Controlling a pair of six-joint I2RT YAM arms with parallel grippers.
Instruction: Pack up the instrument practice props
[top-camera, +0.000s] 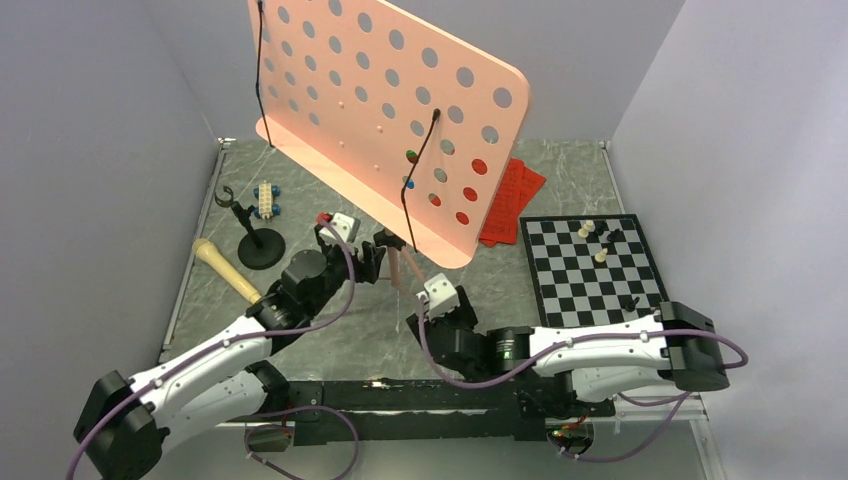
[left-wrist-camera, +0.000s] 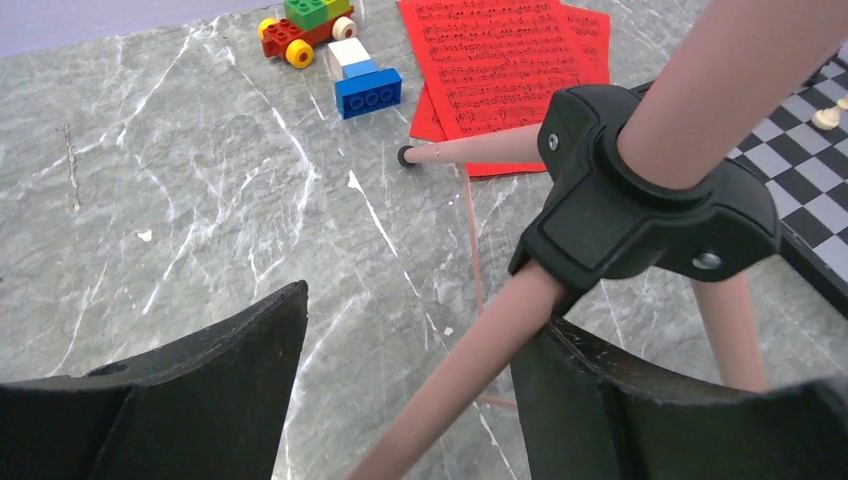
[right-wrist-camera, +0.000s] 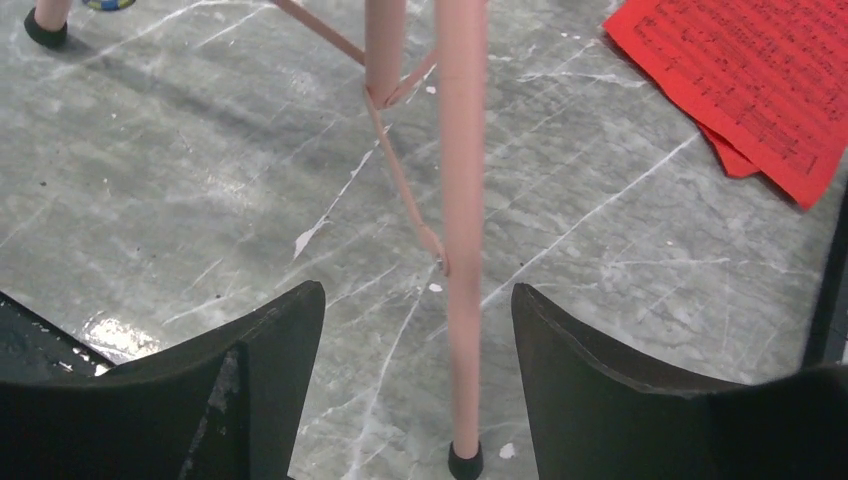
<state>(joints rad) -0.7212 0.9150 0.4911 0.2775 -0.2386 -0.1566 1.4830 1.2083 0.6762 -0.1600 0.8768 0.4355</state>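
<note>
While the left gripper (left-wrist-camera: 415, 320) and right gripper (right-wrist-camera: 418, 295) are open and empty, a leg of the music stand (top-camera: 352, 150) sits between each one's fingers.

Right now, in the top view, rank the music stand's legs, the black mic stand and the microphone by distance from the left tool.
1. Music stand's legs: right at the left tool, one leg within its jaws.
2. Black mic stand: to its left.
3. Beige microphone: farther left, beyond that stand's base.
</note>
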